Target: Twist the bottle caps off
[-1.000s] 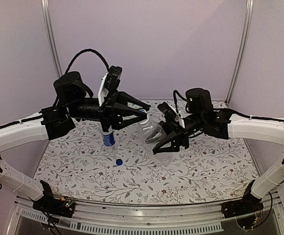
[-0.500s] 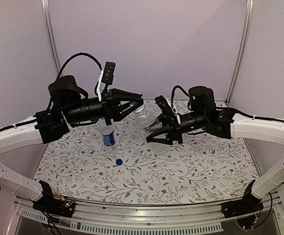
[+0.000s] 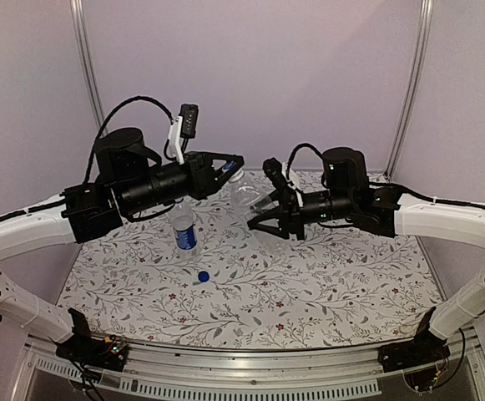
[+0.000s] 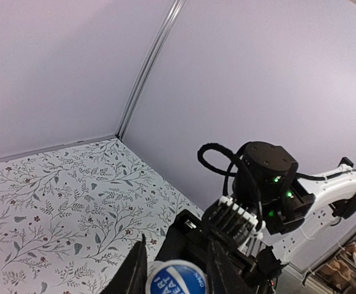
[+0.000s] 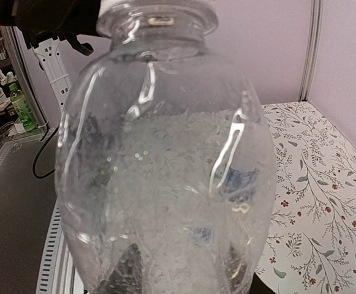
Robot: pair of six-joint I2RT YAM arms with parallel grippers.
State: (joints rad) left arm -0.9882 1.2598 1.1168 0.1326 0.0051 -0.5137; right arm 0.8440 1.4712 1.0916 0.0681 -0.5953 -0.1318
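The plain clear bottle (image 3: 248, 199) hangs in the air, tilted, with its neck toward my left arm. My right gripper (image 3: 265, 210) is shut around its body; in the right wrist view the bottle (image 5: 165, 165) fills the frame and the dark fingers (image 5: 125, 272) show through it. My left gripper (image 3: 229, 165) is shut on the whitish cap with a blue top (image 4: 176, 280), which sits at the bottle's neck. The labelled bottle (image 3: 185, 233) stands uncapped on the table. The solid blue cap (image 3: 203, 276) lies loose in front of it.
The floral table cover (image 3: 334, 284) spans the work area, with pale walls and metal corner posts (image 3: 410, 83) behind. Both arms meet above the back middle of the table. My right arm's wrist (image 4: 263, 177) shows in the left wrist view.
Both grippers have moved toward the back with the plain bottle between them. The left wrist has turned about its axis, and the bottle now lies closer to level.
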